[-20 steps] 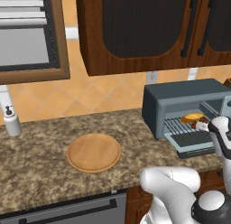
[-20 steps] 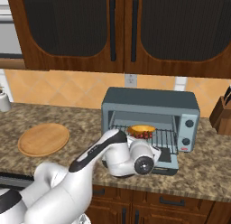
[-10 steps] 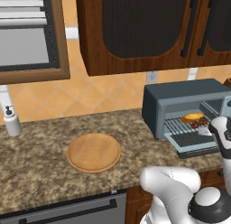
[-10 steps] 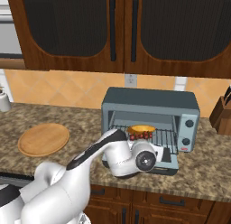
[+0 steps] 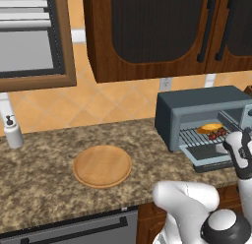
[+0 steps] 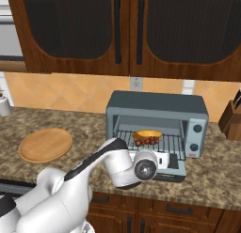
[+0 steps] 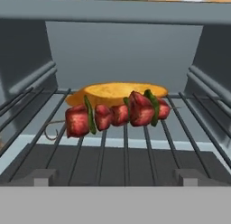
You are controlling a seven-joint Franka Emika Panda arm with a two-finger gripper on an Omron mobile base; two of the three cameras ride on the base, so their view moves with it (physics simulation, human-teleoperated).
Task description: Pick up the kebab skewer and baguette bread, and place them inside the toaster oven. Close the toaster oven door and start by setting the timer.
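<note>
You have a round wooden plate [image 5: 102, 166] lying flat on the speckled granite tabletop [image 5: 44, 189], and everything else sits around it: a white soap dispenser [image 5: 13, 133] stands well to its left by the tiled wall. Dark wooden cabinets [image 6: 127, 34] hang above it, a wall outlet [image 5: 166, 84] is up to its right, and a knife block [image 6: 232, 119] stands far right of it.

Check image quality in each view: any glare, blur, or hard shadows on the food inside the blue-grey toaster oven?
Hand view: sharp, flat even light, no glare; the red-chunked kebab skewer and golden-yellow baguette look crisp on the wire rack. Left base view: the blue-grey toaster oven interior is dim and the food small. Right base view: soft shading, no blur.
</note>
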